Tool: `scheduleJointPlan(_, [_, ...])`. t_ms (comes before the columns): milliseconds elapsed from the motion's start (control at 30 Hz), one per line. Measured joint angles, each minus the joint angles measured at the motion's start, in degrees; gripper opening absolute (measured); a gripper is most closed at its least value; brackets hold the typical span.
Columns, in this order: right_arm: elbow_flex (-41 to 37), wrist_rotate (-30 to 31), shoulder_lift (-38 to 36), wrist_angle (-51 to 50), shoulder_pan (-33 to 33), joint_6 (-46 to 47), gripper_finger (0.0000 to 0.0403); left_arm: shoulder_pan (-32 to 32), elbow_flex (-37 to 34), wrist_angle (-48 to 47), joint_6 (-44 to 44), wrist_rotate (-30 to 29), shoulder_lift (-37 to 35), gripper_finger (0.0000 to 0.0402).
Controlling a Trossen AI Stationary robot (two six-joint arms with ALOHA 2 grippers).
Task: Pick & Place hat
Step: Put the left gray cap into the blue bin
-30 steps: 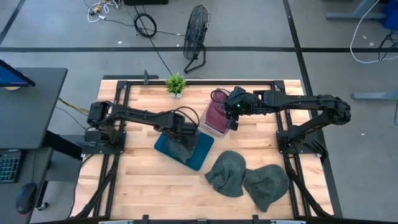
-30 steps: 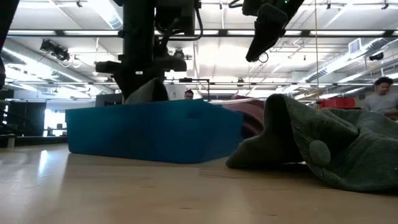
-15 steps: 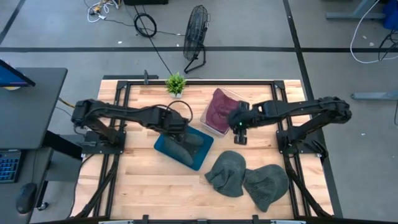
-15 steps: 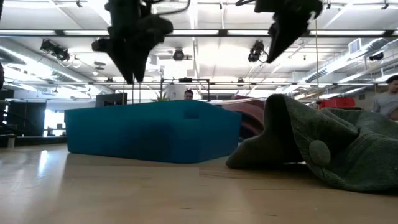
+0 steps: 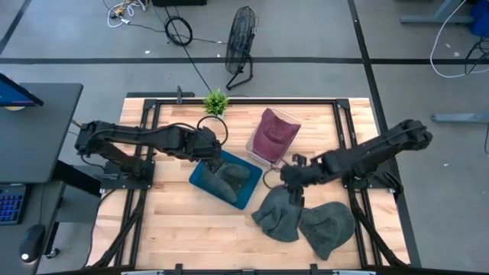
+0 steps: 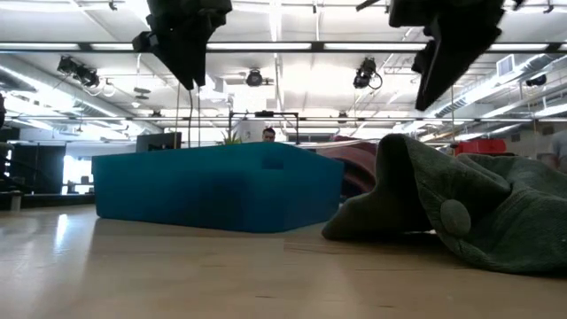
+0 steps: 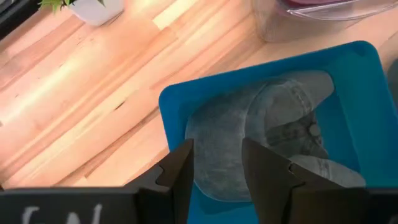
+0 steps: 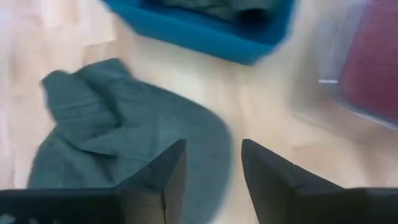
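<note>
A grey hat (image 5: 229, 177) lies inside the blue bin (image 5: 248, 191); my left wrist view shows the same grey hat (image 7: 273, 137) filling the blue bin (image 7: 177, 102). My left gripper (image 5: 213, 157) (image 7: 217, 168) is open, above the bin's far-left corner and clear of the hat. Two more grey hats lie on the wood: one (image 5: 280, 212) beside the bin, another (image 5: 328, 228) to its right. My right gripper (image 5: 293, 185) (image 8: 213, 165) hangs open above the nearer hat's (image 8: 137, 130) far edge. In the low view both grippers, left (image 6: 186, 58) and right (image 6: 447, 66), are well off the table.
A clear bin with a maroon hat (image 5: 269, 134) stands just beyond the blue bin. A small potted plant (image 5: 216, 101) sits at the table's far edge, and a floor fan (image 5: 241, 38) stands beyond it. Bare wood (image 5: 176, 229) lies at the near left.
My left gripper has risen out of the blue bin, leaving the grey hat lying in the bin. My right gripper has swung from above the clear bin toward the near edge and now stands over the grey hat beside the blue bin.
</note>
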Motion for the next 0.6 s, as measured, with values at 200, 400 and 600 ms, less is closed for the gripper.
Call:
scheduleJointPlan(200, [-7.26,1.53,0.00,10.58,6.40,0.34,0.0157,0.02,0.00,-0.02,0.37,-2.12,0.02,0.0138])
scheduleJointPlan(400, [-10.70,6.59,0.00,15.16,11.60,2.79,0.0157,0.02,0.00,0.18,0.92,-5.97,0.02,0.0138])
scheduleJointPlan(600, [-12.34,9.38,1.80,20.21,15.06,4.71,0.0157,0.20,0.00,1.04,0.92,-8.54,0.02,0.0138])
